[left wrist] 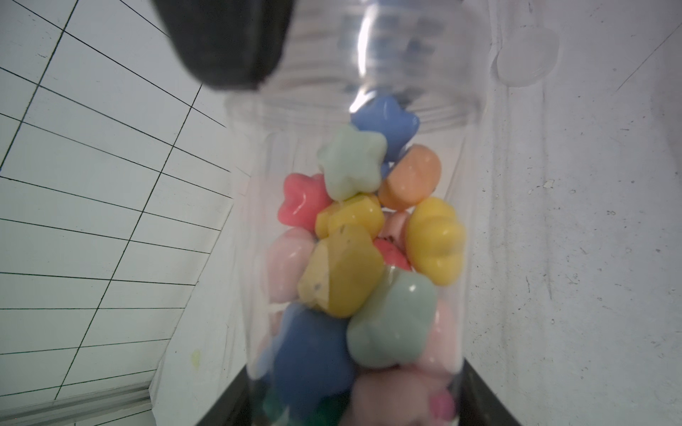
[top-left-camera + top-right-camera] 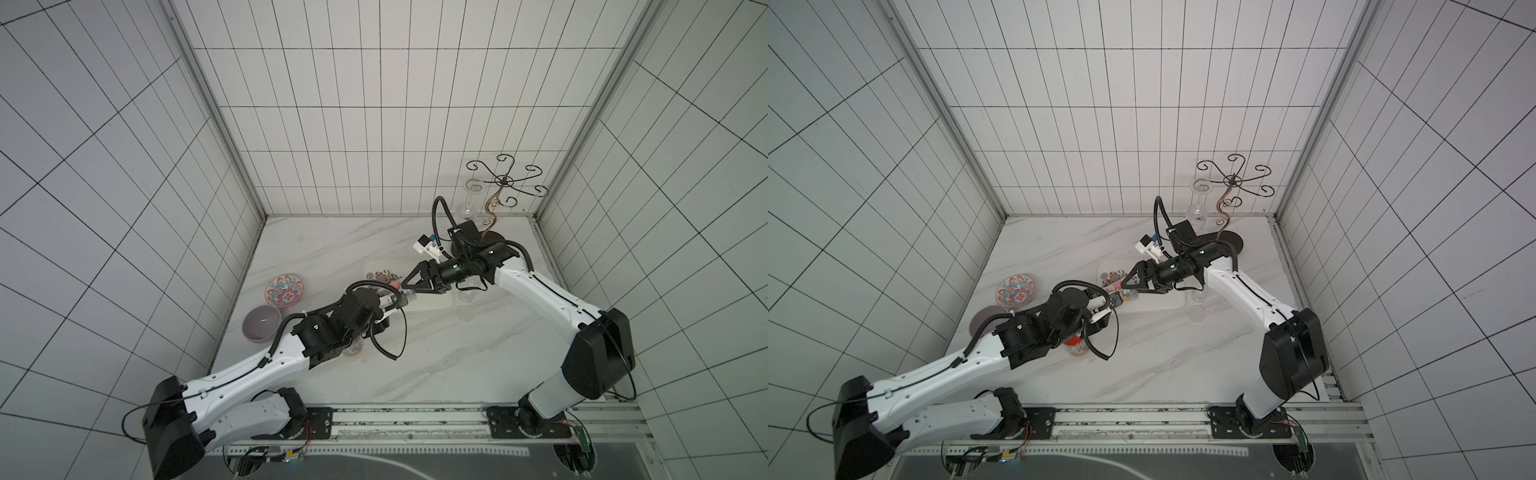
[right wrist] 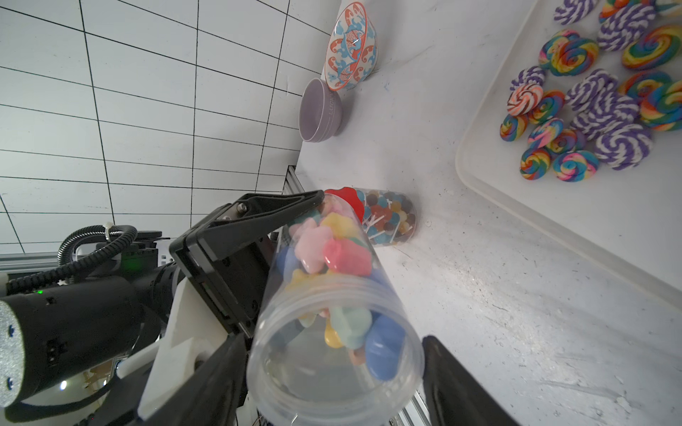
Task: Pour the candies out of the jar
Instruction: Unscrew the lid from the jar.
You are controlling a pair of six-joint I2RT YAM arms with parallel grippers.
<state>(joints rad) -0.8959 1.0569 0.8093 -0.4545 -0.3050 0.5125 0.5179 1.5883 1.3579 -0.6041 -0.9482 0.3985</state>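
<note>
A clear jar (image 2: 405, 297) (image 2: 1127, 296) lies nearly level above the near-left corner of a white tray (image 2: 432, 305). My left gripper (image 1: 354, 405) (image 2: 401, 303) is shut on its lower end. Pastel candies (image 1: 347, 273) (image 3: 332, 243) fill the jar's lower half: blue, yellow, pink, green and orange lumps. The jar's threaded mouth has no lid and faces my right gripper (image 3: 332, 343) (image 2: 406, 289). That gripper is open, one finger on each side of the mouth, and a gap shows beside one finger. Several swirl candies (image 3: 590, 110) lie on the tray.
A second jar (image 3: 391, 217) with a red lid stands under my left arm. A patterned bowl (image 2: 284, 291) and a purple bowl (image 2: 261, 328) sit at the left. A wire glass stand (image 2: 503, 183) rises at the back right, and a wine glass (image 2: 467, 291) lies beside the tray.
</note>
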